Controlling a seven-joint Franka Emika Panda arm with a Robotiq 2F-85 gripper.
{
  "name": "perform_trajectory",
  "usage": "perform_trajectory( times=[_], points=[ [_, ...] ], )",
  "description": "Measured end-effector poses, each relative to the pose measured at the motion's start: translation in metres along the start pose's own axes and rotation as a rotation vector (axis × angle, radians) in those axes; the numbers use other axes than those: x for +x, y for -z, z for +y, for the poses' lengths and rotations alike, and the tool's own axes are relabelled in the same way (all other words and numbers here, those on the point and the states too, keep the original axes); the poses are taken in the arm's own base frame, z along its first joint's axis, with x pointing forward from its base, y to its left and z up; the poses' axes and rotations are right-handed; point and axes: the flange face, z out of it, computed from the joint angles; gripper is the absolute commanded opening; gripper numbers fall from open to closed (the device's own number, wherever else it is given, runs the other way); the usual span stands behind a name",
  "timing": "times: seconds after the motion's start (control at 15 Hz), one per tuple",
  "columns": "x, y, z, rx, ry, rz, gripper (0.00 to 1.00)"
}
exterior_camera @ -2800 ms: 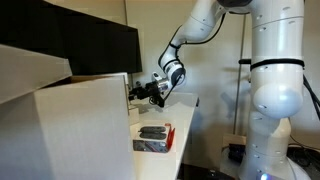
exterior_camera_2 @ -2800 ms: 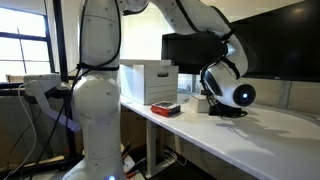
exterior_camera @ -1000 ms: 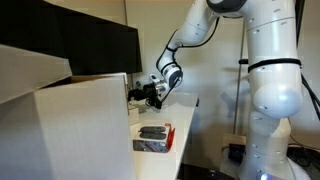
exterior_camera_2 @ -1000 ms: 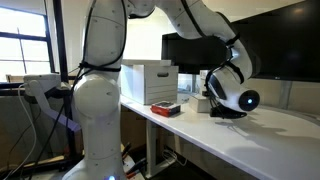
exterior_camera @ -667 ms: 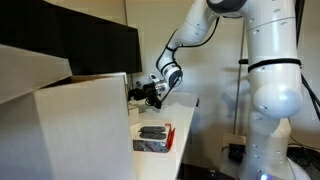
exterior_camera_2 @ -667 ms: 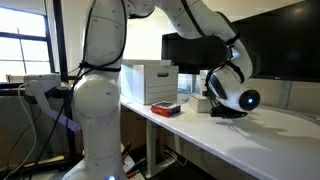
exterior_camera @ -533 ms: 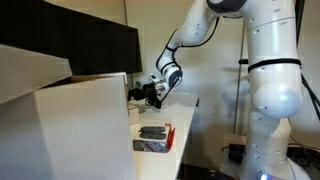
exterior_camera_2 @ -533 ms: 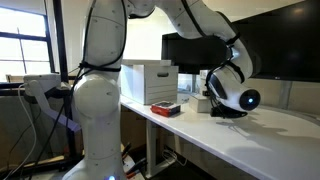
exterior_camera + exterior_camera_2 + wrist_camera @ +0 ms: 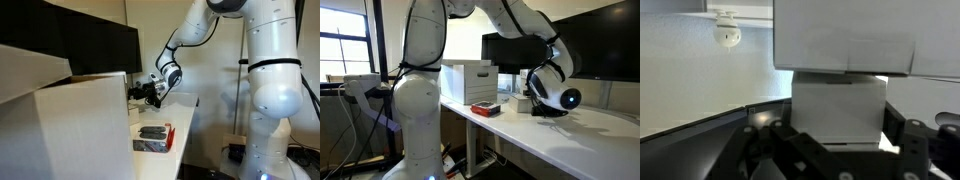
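The gripper [image 9: 843,140] stood mostly open, apparently clamped on the small white box [image 9: 840,105] between its fingers [image 9: 780,138], low over the desk [image 9: 600,126].

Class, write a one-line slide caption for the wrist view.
End effector gripping a small white box, with a larger white box looming behind it.
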Motion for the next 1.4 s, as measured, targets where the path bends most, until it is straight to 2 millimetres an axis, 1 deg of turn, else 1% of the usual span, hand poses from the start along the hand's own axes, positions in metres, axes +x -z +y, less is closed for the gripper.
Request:
perform_trajectory(
  times=[0.4,0.47,1.4],
  points=[
    [0.0011,-0.0002,0.001,0.0,0.003,0.001,0.58],
    [0.001,-0.0002,0.001,0.0,0.003,0.001,0.83],
    [-0.0003,-0.0003,0.0009,0.0,0.0,-0.001,0.83]
  ],
)
